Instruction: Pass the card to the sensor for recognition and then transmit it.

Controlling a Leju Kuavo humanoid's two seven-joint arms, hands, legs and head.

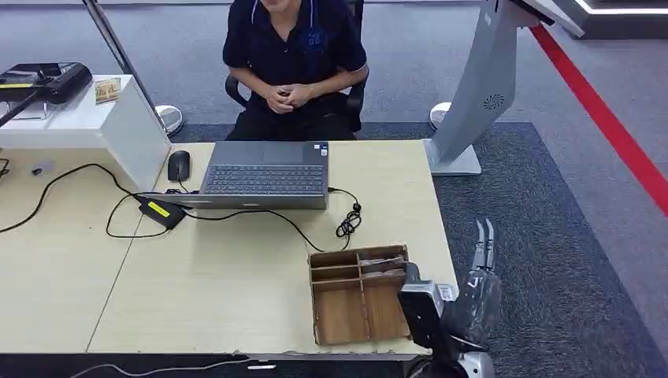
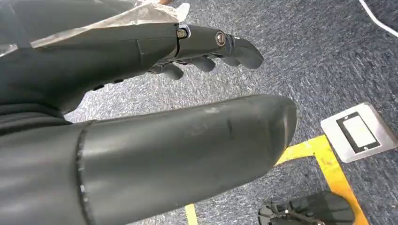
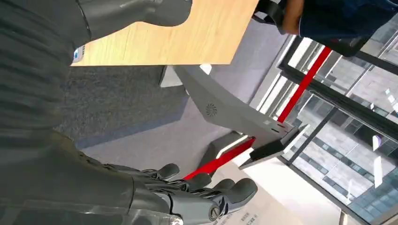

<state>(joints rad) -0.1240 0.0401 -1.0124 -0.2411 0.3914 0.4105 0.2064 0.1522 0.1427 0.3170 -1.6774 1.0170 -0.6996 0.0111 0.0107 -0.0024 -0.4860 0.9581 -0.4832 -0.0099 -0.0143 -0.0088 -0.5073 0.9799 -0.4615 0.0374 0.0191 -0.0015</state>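
task looking unstarted: right hand [image 1: 482,260] hanging open & empty at 3 o'clock of wooden tray [image 1: 361,295], left hand [image 2: 202,51] dangling open over carpet, holding nothing, no card seen

Even bright indoor light, soft shadows, wrist foregrounds blurred

A pale wooden desk [image 1: 236,291] stands on grey carpet [image 1: 551,260]; a red barrier belt [image 1: 606,126] runs past; glazed walls [image 3: 347,122] admit daylight.
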